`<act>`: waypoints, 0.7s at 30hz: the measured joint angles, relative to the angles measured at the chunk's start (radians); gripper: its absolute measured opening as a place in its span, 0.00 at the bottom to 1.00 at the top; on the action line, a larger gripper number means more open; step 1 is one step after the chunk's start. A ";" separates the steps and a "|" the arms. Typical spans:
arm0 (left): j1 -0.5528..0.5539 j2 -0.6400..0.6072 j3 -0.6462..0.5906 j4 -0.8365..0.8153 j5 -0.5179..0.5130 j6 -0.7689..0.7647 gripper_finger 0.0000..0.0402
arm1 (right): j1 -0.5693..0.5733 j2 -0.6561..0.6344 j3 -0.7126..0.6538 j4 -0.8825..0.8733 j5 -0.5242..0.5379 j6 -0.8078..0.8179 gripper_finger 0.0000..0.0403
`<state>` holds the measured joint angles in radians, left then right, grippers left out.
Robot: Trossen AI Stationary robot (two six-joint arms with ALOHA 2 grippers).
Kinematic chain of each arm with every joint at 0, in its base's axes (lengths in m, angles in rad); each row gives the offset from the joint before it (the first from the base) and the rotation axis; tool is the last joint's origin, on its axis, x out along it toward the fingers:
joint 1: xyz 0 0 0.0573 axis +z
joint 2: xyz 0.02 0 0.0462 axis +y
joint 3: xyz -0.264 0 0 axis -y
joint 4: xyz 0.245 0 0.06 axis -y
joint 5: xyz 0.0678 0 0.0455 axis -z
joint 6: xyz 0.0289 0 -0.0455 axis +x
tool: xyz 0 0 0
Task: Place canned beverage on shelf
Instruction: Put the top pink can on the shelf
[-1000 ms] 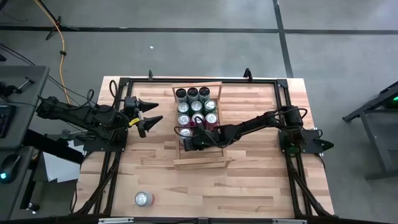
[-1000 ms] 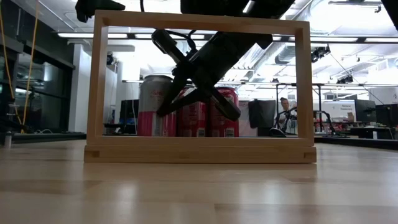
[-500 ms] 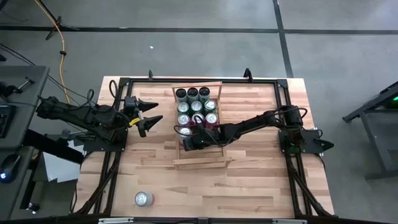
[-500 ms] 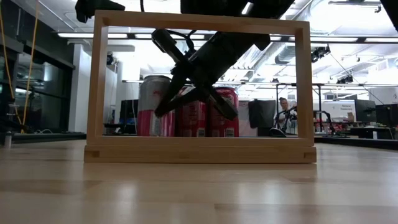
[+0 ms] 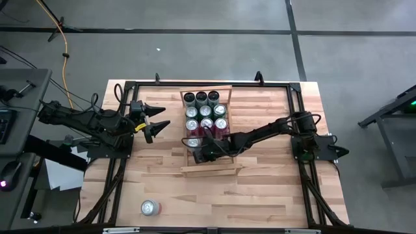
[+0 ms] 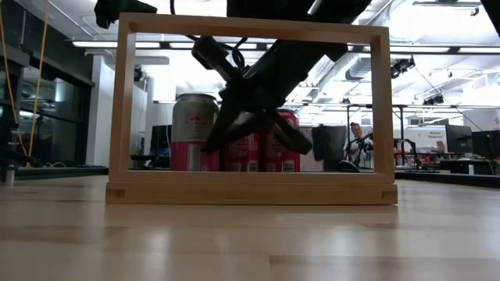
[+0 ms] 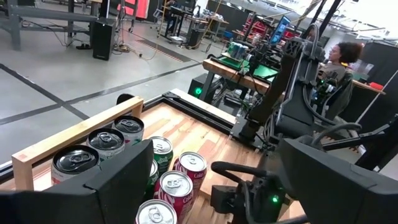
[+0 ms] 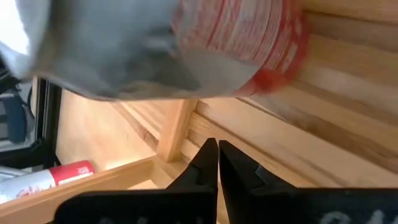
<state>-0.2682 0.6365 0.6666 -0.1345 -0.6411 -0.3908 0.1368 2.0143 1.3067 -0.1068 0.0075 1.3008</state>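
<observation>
The light-wood slatted shelf (image 5: 207,170) lies mid-table and holds several upright cans (image 5: 206,110). Its near end bar fills the low view (image 6: 250,187). My right gripper (image 5: 197,156) is shut inside the shelf's near part, slanting down toward the slats (image 8: 217,149). It is just on the near side of a silver-and-red can (image 5: 193,141) that stands in the front row (image 6: 194,129). My left gripper (image 5: 166,116) is open and empty, hovering left of the shelf. Another can (image 5: 151,207) stands alone on the tabletop near the front edge. My right gripper's shut fingers (image 8: 208,163) point at the shelf's slats beside a corner post. The silver-and-red can (image 8: 236,37) is close above them in the right wrist view. I cannot tell whether the gripper touches the can or the slats.
A black metal frame (image 5: 296,97) runs around the tabletop. The shelf's side rails (image 5: 184,130) and end bars hem in the cans. Bare wood tabletop (image 5: 260,195) lies near and right of the shelf. A person (image 6: 358,140) shows far off in the room.
My right gripper has gone a little toward the table's near edge inside the shelf, away from the front row of cans. The silver-and-red can has shifted slightly toward the near edge; the other cans stand as before.
</observation>
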 joint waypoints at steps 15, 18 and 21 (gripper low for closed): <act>0.000 0.000 0.000 0.000 0.000 0.000 0.85 | 0.016 0.086 0.000 0.126 0.146 0.185 0.00; 0.000 0.000 0.000 0.000 0.000 0.000 0.85 | 0.016 0.086 0.000 0.111 0.160 0.187 0.00; 0.000 0.000 0.000 0.001 0.000 0.000 0.85 | 0.016 0.086 0.000 0.088 0.177 0.204 0.00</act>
<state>-0.2680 0.6365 0.6666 -0.1337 -0.6411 -0.3908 0.1532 2.1006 1.3064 -0.0185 0.1845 1.5053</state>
